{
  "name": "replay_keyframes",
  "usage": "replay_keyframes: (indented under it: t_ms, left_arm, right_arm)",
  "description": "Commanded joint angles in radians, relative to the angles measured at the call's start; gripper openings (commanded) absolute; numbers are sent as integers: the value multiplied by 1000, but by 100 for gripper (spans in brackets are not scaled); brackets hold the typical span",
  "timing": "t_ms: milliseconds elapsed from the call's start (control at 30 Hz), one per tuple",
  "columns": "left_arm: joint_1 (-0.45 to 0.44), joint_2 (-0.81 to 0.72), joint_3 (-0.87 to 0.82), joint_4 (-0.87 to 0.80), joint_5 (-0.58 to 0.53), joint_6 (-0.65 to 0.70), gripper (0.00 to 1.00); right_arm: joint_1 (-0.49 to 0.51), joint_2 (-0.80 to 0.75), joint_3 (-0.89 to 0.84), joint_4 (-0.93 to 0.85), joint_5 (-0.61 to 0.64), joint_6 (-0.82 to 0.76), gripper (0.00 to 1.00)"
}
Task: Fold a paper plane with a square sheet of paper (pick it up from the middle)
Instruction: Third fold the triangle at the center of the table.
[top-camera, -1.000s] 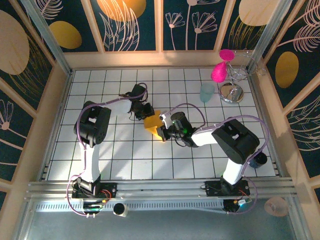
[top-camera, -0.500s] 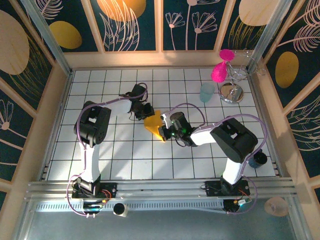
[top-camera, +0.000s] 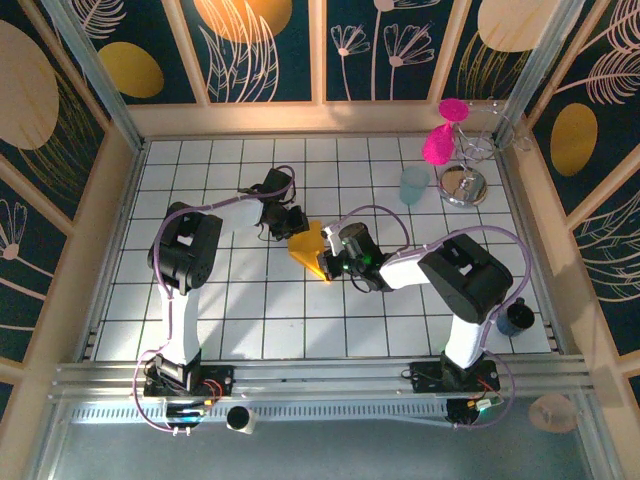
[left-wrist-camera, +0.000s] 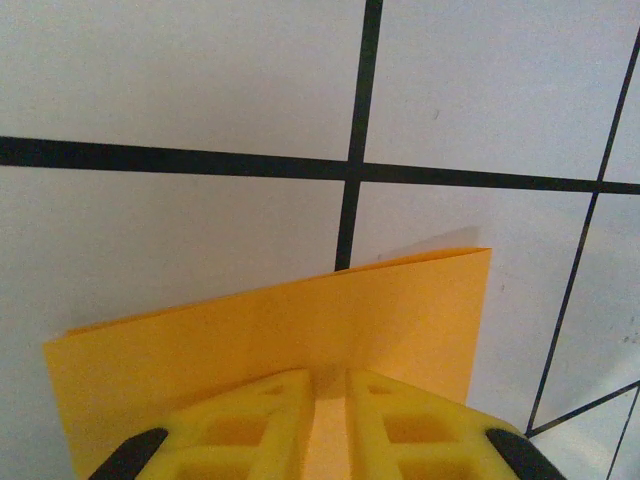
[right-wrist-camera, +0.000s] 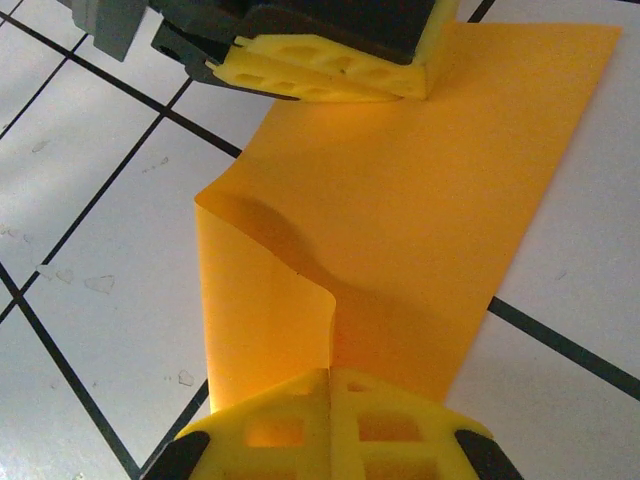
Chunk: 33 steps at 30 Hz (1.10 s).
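The square sheet of paper (top-camera: 308, 247) is orange-yellow and lies partly folded at the middle of the white tiled table. My left gripper (top-camera: 296, 231) holds its far-left edge. In the left wrist view the yellow fingertips (left-wrist-camera: 390, 400) stand almost together, with the paper (left-wrist-camera: 400, 310) in the narrow slit of the left gripper (left-wrist-camera: 330, 385). My right gripper (top-camera: 328, 262) is shut on the near-right edge. In the right wrist view a curled flap of the sheet (right-wrist-camera: 420, 220) rises into the right gripper (right-wrist-camera: 330, 382), and the left gripper's fingers (right-wrist-camera: 330, 75) press on the far end.
A pale teal cup (top-camera: 414, 184) stands at the back right. Beside it are a round metal dish (top-camera: 463, 186) and pink objects (top-camera: 437, 145). A dark cup (top-camera: 515, 317) sits by the right arm's elbow. Wooden walls enclose the table.
My right gripper has edged a little left toward the left gripper. The sheet between them has bunched up narrower. The left arm has barely moved.
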Motion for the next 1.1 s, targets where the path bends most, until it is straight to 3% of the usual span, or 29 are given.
replay_keyframes:
  t_ms: [0, 1067]
  left_arm:
    - [-9, 68, -14, -74, -24, 16, 19]
    - [-9, 35, 20, -67, -21, 6, 20]
  right_arm:
    - [-8, 19, 29, -12, 15, 8, 0]
    - [-12, 48, 55, -76, -5, 24, 0]
